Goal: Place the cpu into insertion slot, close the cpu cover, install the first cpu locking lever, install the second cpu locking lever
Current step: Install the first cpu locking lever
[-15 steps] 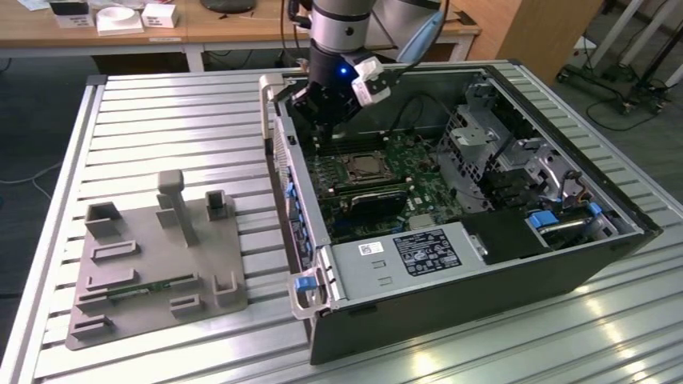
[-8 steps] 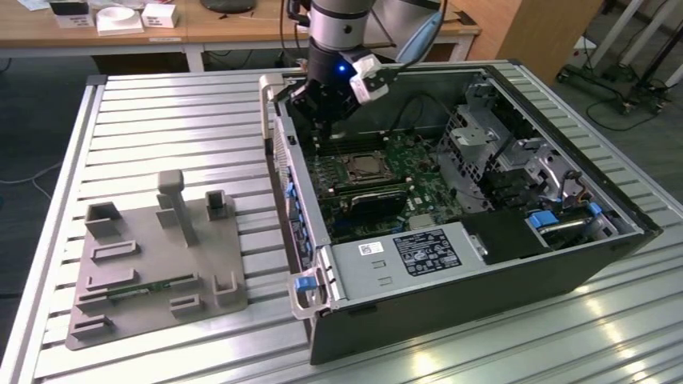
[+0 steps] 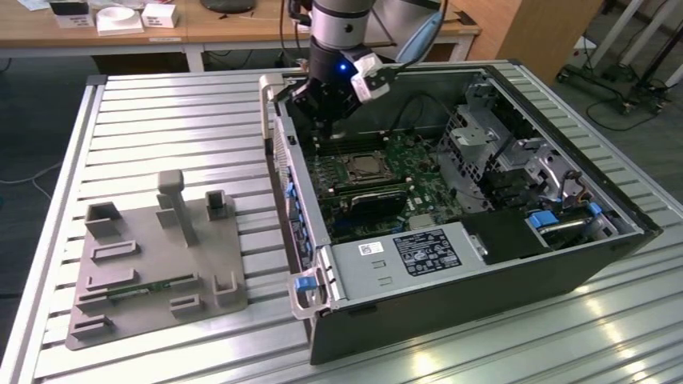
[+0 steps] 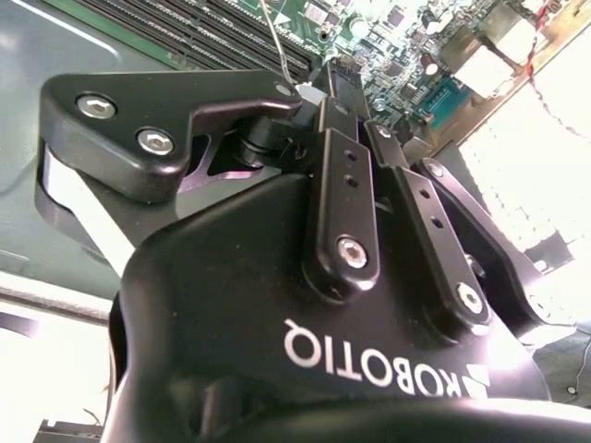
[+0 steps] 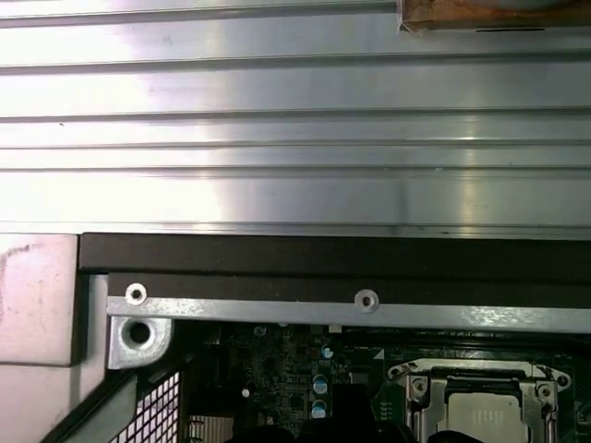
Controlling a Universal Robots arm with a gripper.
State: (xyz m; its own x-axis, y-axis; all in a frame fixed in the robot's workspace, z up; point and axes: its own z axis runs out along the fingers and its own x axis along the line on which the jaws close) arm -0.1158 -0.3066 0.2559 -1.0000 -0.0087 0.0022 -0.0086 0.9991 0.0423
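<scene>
Where the slatted aluminium tabletop reaches the exterior view's left, a flat grey moulded fixture with raised blocks and pockets lies well apart from the work. Beside it, towards the middle, lies the open black-and-silver computer case, its green circuit board facing up.

The black gripper hangs inside the case at its far corner, just above the board. In the second wrist view the gripper has its fingers drawn together at the tips. A thin silvery wire rod meets them there; whether it is pinched between them I cannot tell. Long black memory slots run past behind.

Just beyond the gripper, towards the exterior view's right, sits the insertion slot, a square socket with a silvery metal rim on the green board. In the first wrist view the cpu lies in that socket, a small flat chip with a dull silvery-grey metal top. The cpu cover, a thin bright metal frame, lies flat around it, the chip's top showing through its square window.
</scene>
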